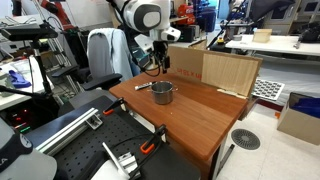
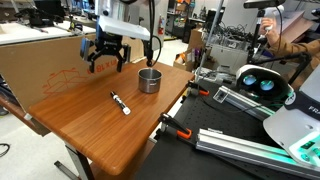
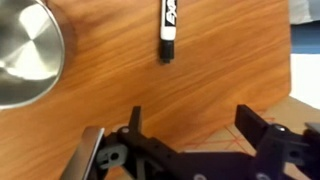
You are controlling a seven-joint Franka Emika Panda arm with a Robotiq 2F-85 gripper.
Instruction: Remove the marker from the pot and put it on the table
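Note:
The marker (image 2: 120,102) is a thin white pen lying flat on the reddish-brown table (image 2: 90,130), apart from the pot; it also shows in an exterior view (image 1: 142,86) and at the top of the wrist view (image 3: 168,30). The small silver pot (image 2: 149,80) stands upright on the table and looks empty; it shows in an exterior view (image 1: 163,93) and at the wrist view's upper left (image 3: 25,55). My gripper (image 2: 108,58) hangs open and empty above the table's far side, away from both; it also shows in an exterior view (image 1: 152,65) and the wrist view (image 3: 190,125).
A pale plywood board (image 1: 228,72) and a cardboard box (image 1: 185,60) stand along the table's far edge. Orange-handled clamps (image 2: 175,128) and metal rails (image 2: 240,145) sit beside the table. A person (image 2: 290,40) sits at a nearby bench.

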